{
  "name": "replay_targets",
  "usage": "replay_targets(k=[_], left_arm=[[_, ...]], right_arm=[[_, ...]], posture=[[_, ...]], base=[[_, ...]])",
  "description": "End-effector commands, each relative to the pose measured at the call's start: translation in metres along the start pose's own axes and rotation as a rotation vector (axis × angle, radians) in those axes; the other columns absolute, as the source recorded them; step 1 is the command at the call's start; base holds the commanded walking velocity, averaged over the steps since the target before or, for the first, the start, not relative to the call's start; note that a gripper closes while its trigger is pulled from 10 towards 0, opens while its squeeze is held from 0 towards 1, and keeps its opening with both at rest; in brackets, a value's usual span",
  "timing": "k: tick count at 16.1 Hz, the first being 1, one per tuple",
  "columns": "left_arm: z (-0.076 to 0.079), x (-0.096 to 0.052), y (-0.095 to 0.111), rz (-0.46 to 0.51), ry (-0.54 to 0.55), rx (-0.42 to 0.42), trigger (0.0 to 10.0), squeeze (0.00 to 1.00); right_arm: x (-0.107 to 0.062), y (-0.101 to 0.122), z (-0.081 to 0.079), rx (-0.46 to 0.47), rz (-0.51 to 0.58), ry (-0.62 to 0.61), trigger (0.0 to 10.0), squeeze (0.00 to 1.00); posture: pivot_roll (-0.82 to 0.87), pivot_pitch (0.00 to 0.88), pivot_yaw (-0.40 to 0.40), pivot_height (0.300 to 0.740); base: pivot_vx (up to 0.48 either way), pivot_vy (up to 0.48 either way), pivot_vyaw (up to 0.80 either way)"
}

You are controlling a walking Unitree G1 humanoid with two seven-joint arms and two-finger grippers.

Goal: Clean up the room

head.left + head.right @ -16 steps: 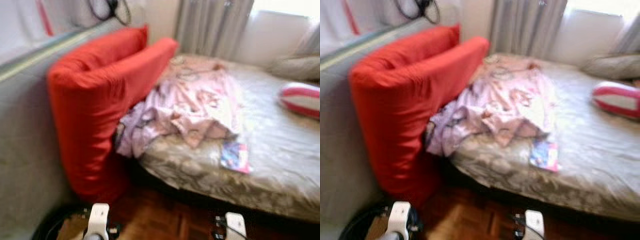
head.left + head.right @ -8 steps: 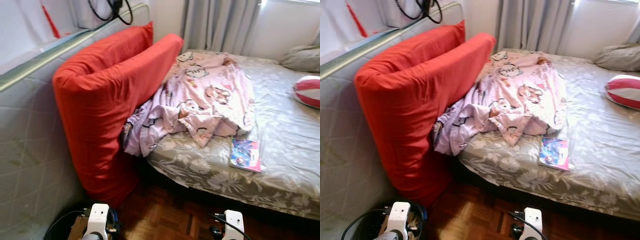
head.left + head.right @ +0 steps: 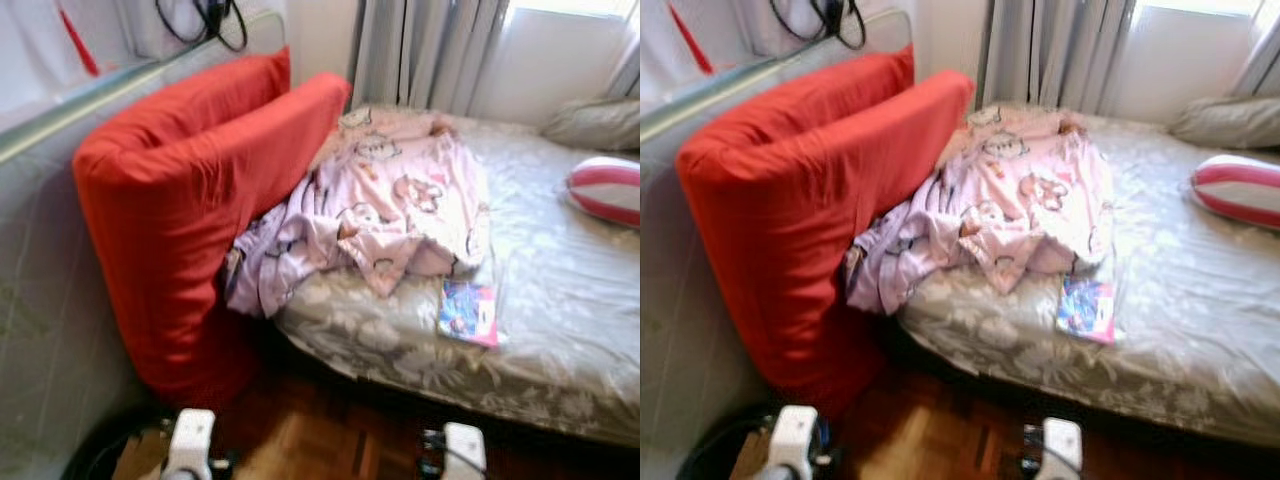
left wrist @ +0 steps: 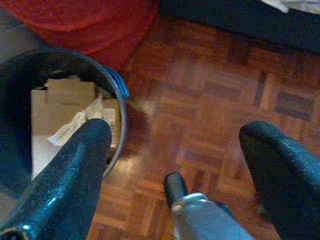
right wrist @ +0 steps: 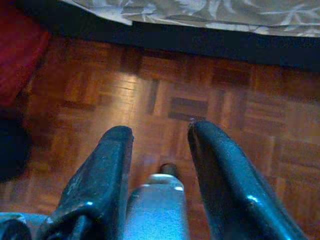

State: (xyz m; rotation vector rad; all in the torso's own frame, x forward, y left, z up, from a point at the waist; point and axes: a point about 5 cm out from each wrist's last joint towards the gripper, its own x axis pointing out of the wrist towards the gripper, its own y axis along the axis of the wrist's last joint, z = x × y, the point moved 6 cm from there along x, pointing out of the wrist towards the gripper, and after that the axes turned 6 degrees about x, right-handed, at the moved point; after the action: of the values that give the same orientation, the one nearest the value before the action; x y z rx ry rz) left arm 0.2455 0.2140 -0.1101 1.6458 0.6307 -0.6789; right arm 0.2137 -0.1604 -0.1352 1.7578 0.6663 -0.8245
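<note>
Left gripper (image 4: 175, 145): fingers spread wide, empty, hanging over the parquet floor (image 4: 210, 90) beside a black waste bin (image 4: 117, 90) holding cardboard. Right gripper (image 5: 160, 145): fingers parted, empty, low before the bed (image 3: 560, 300). Red mattress (image 3: 190, 200): propped against the wall. Pink printed blanket (image 3: 390, 215): crumpled at the bed's near corner, likely first to tidy; best grasped at a bunched fold. Booklet (image 3: 468, 312): flat, just beside the blanket.

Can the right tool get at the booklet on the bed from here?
Probably not yet. The right tool hangs low over the parquet floor, open and empty, while the booklet lies up on the bed near its edge. Nothing covers the booklet; the arm must lift.
</note>
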Motion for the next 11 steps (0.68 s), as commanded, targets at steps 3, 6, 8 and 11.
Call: replay_targets(k=[3, 6, 8, 11], left_arm=[[0.0095, 0.0009, -0.0015, -0.013, -0.02, 0.001, 10.0, 0.0], [0.0091, 0.0007, -0.0024, -0.017, -0.02, 0.002, 10.0, 0.0], [0.0088, 0.0006, -0.0029, -0.019, -0.02, 0.005, 10.0, 0.0], [0.0084, 0.0006, -0.003, -0.018, -0.018, 0.001, 10.0, 0.0]], right_arm=[[-0.0014, 0.0049, 0.0135, -0.006, 0.011, -0.034, 10.0, 0.0], [-0.0012, 0.006, 0.013, -0.002, 0.016, -0.034, 10.0, 0.0], [-0.0012, 0.0061, 0.0129, 0.0, 0.016, -0.034, 10.0, 0.0], [-0.0012, 0.0063, 0.013, 0.0, 0.016, -0.033, 10.0, 0.0]], posture=[[0.01, 0.0, -0.026, 0.74], [0.01, 0.0, -0.025, 0.74], [0.01, 0.0, -0.025, 0.74], [0.01, 0.0, -0.026, 0.74]], base=[[0.0, -0.27, 0.0], [0.0, -0.263, 0.0], [0.0, -0.247, 0.0], [0.0, -0.164, 0.0]])
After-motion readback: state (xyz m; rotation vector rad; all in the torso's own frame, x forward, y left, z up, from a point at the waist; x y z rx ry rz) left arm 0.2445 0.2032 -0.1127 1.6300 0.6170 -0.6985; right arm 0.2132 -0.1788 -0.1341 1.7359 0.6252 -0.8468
